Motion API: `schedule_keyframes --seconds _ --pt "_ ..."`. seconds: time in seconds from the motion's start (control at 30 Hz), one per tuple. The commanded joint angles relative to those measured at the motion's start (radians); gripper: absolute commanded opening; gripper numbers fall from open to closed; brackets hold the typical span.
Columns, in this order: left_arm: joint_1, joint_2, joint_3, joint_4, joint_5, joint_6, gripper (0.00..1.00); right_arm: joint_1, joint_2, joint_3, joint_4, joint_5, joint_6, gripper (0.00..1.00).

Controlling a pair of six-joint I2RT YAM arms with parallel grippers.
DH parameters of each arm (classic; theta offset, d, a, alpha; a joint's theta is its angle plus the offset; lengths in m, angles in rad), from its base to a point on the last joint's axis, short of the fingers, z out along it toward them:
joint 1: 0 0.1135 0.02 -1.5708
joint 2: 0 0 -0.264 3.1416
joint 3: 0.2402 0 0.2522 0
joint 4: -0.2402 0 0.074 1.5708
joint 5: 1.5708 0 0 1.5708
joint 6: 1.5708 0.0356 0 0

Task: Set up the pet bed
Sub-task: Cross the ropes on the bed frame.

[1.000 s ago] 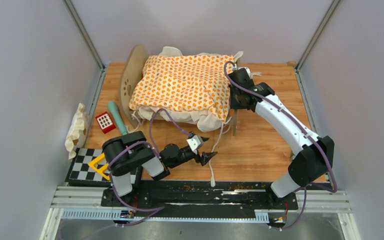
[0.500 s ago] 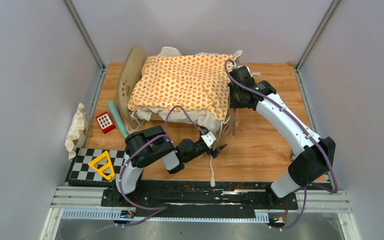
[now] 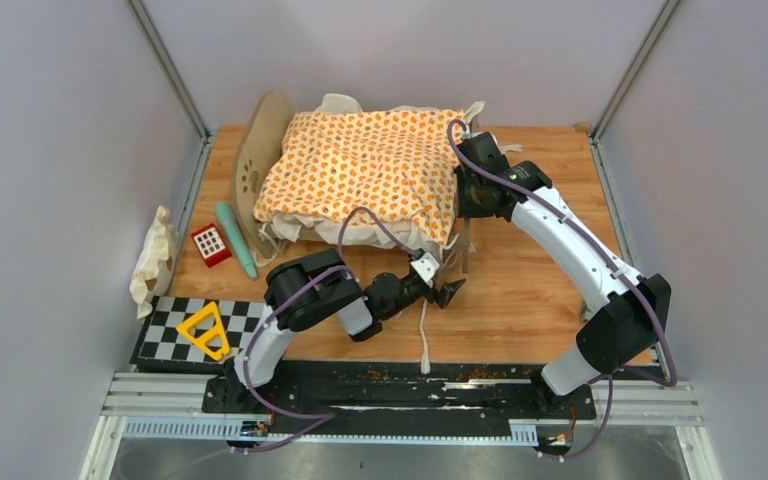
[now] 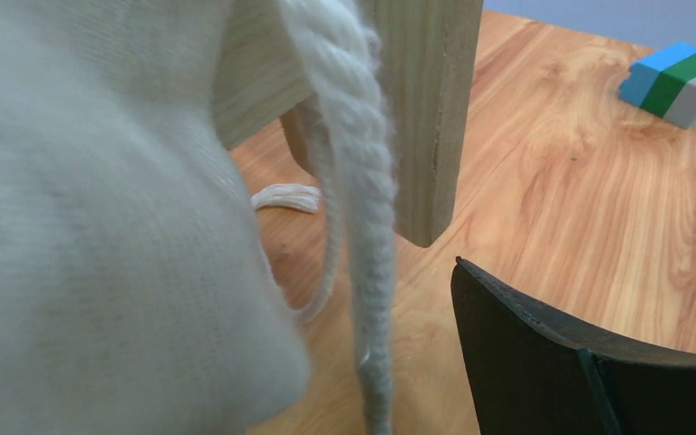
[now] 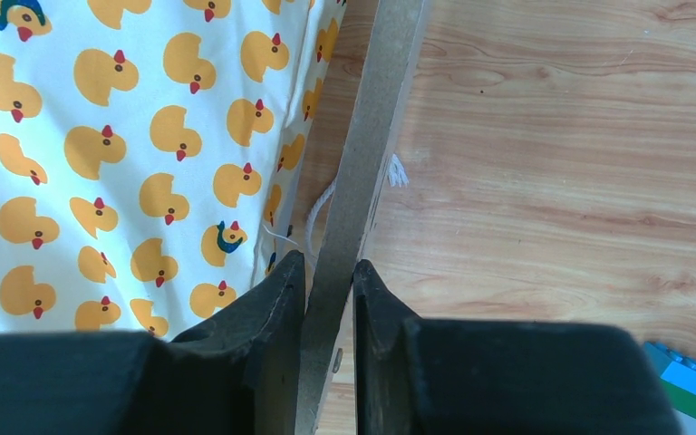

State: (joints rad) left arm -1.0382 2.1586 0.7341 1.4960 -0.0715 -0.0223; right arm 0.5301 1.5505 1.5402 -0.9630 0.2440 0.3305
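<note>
Left gripper (image 3: 441, 283), held level, stands open at the near right corner of the pet bed (image 3: 253, 165), which sits far-centre on the table (image 3: 540, 290) under the duck-print cushion (image 3: 360, 165). The right gripper (image 3: 467, 203) pinches its right end board.

Left wrist: a tie cord (image 4: 362, 181) hangs beside the one visible finger; closing here could snag it and drag the cushion askew.

Right wrist: the jaws clamp the thin board edge, which might slip.

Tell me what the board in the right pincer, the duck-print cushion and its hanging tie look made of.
The end board: likely fibreboard or plain wood, matte, raw grainy edge. The cushion: printed woven fabric, probably cotton, matte. The tie: soft twisted cord, fuzzy fibres, probably cotton.
</note>
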Motion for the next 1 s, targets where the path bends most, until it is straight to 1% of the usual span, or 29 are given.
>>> schedule_keyframes --seconds 0.0,0.1,0.17,0.27,0.37,0.43,0.57,0.63,0.8,0.97 --pt "0.002 0.042 0.06 0.066 0.03 -0.079 0.88 0.036 -0.081 0.097 0.1 -0.156 -0.029 0.0" --pt "0.001 0.071 0.091 0.058 0.059 -0.103 0.86 0.037 -0.084 0.098 0.099 -0.158 -0.03 0.0" --pt "0.001 0.087 0.112 0.052 0.082 -0.109 0.8 0.038 -0.085 0.098 0.1 -0.161 -0.029 0.0" --pt "0.002 0.1 0.133 0.045 0.119 -0.117 0.63 0.038 -0.087 0.094 0.102 -0.159 -0.03 0.0" --pt "0.002 0.09 0.12 0.043 0.142 -0.127 0.46 0.039 -0.091 0.089 0.104 -0.145 -0.032 0.0" --pt "0.001 0.075 0.096 0.043 0.153 -0.132 0.35 0.038 -0.095 0.086 0.105 -0.131 -0.034 0.0" --pt "0.001 0.042 0.039 0.044 0.19 -0.147 0.08 0.038 -0.096 0.077 0.112 -0.111 -0.037 0.0" --pt "0.001 0.023 -0.002 0.049 0.211 -0.164 0.0 0.036 -0.095 0.078 0.112 -0.098 -0.042 0.0" --pt "0.002 -0.047 -0.136 0.08 0.225 -0.207 0.0 0.037 -0.093 0.074 0.112 -0.069 -0.051 0.0" --pt "0.001 -0.105 -0.207 0.081 0.271 -0.257 0.0 0.037 -0.094 0.055 0.122 -0.062 -0.056 0.0"
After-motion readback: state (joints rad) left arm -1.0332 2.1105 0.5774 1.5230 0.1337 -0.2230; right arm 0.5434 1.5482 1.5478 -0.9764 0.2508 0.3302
